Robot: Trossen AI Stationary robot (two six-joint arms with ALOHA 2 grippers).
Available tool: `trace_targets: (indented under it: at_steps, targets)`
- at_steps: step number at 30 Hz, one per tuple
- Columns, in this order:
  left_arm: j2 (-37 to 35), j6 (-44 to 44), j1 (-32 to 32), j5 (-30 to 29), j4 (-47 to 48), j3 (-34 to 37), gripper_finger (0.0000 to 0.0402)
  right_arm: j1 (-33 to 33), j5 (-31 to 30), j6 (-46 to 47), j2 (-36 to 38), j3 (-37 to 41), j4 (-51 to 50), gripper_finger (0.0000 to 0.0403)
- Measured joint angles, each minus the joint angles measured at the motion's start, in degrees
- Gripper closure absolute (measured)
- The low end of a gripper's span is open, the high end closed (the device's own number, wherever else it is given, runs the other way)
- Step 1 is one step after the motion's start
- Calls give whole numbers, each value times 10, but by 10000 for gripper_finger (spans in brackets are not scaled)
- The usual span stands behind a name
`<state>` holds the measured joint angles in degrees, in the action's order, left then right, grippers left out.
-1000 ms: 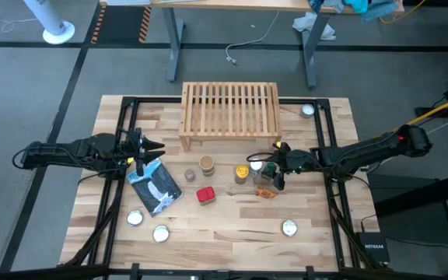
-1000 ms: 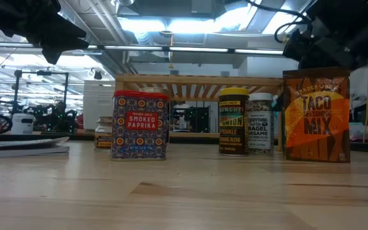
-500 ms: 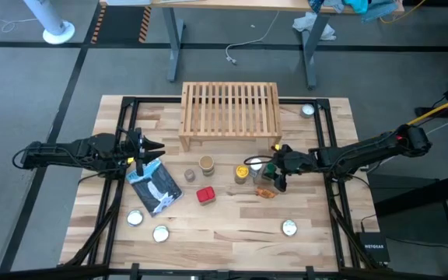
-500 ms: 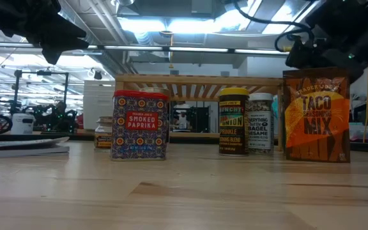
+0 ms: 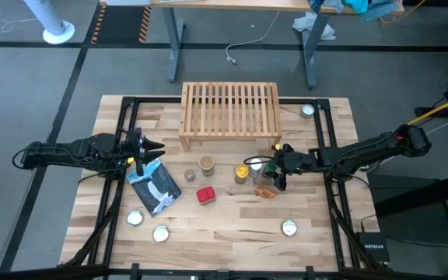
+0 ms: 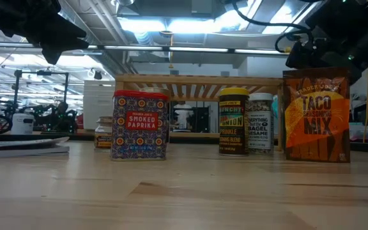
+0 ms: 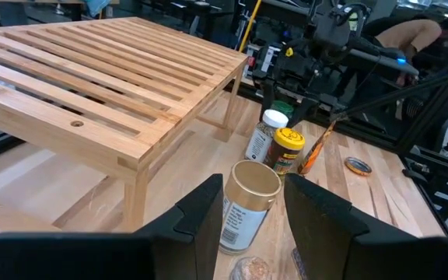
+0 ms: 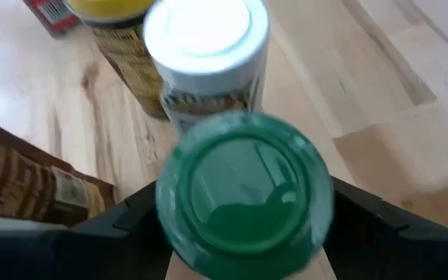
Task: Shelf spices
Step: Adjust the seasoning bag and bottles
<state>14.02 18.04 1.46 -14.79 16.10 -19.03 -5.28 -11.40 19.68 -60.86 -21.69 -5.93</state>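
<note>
While the slatted light-wood shelf (image 5: 230, 113) stands bare, the right tool (image 8: 243, 233) clamps a round green-lidded jar (image 8: 244, 192).

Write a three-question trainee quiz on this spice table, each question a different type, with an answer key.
1. True or false: the wooden rack already holds a jar.
2. Multiple choice: which lid sits between the right gripper fingers? A. green B. white C. yellow
3. Fill in: the red tin reads smoked ____.

Key
1. False. Its slats are bare; the jars stand on the table in front of it.
2. A. The green-lidded jar fills the gap between the fingers; the white-lidded jar and yellow-lidded jar stand beyond it.
3. Paprika.
</note>
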Motion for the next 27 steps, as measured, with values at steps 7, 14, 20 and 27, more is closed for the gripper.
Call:
trace_targets:
  at_steps: [7, 14, 20, 27]
  targets:
    - [0, 0, 0, 0, 0, 0, 271, 0, 16, 0, 0, 0, 45, 134]
    - [0, 0, 0, 0, 0, 0, 271, 0, 19, 0, -4, 0, 71, 134]
    - [0, 0, 0, 0, 1, 0, 271, 0, 18, -5, -35, 0, 116, 134]
    - [0, -5, 0, 0, 0, 0, 271, 0, 4, -6, -103, 0, 184, 134]
